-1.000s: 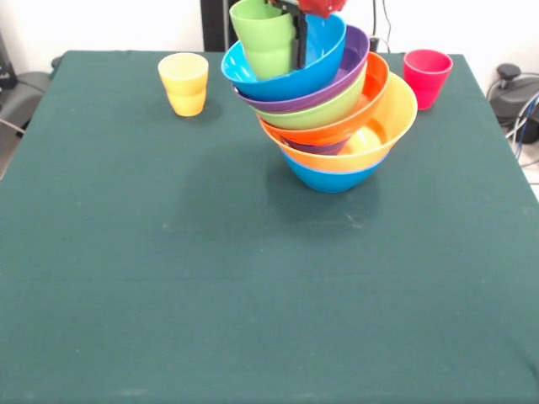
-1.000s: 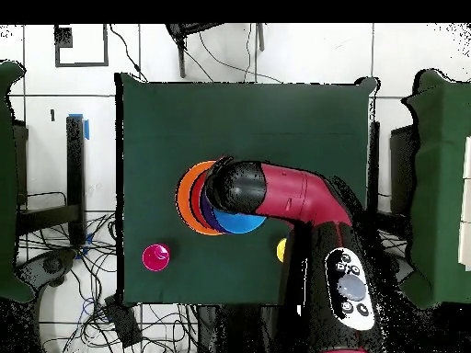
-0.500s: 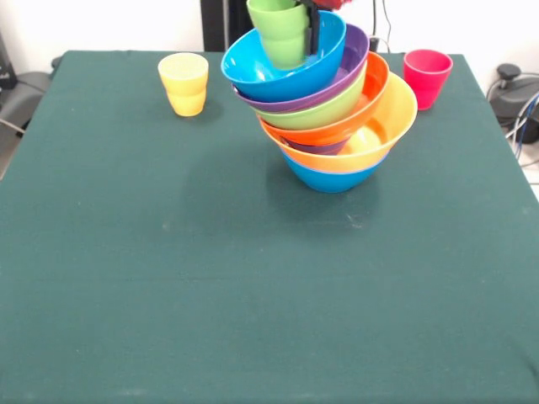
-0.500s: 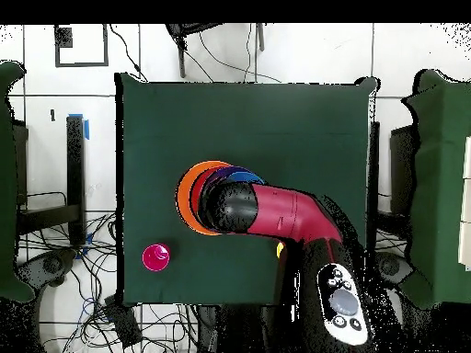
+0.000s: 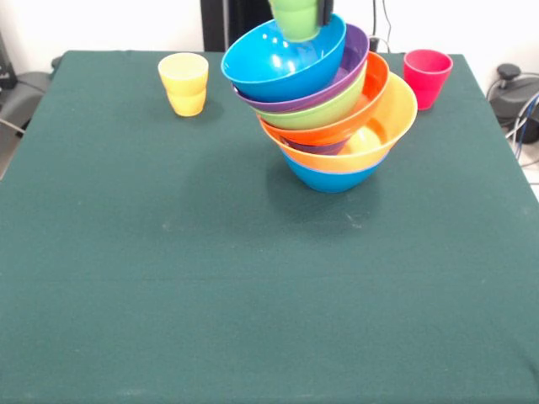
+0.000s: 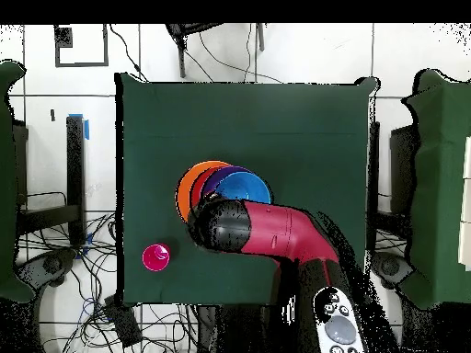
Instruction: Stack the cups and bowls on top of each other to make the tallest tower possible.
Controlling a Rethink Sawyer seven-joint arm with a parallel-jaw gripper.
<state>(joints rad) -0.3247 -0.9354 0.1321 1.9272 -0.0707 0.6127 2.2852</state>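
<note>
The tower (image 5: 333,118) leans to the left: a blue bowl (image 5: 282,59) on top, then purple, lime green, orange-red and yellow-orange bowls (image 5: 396,126), with a blue one lowest. The light green cup (image 5: 296,18) hangs above the top bowl at the picture's upper edge, with my gripper (image 5: 321,10) shut on its right wall. A yellow cup (image 5: 184,82) stands at the far left and a red-pink cup (image 5: 427,76) at the far right. Seen from overhead, my arm (image 6: 267,234) hides the gripper, the green cup and the yellow cup, while the blue bowl (image 6: 244,187) shows.
The red-pink cup (image 6: 155,257) stands near the table's lower left edge in the overhead view. Cables and dark equipment (image 5: 514,97) lie beyond the green table cloth (image 5: 253,295) at the right.
The green cup has moved farther back and drifted right, held by my gripper. Overhead, my arm swung toward the picture's bottom, uncovering the blue bowl.
</note>
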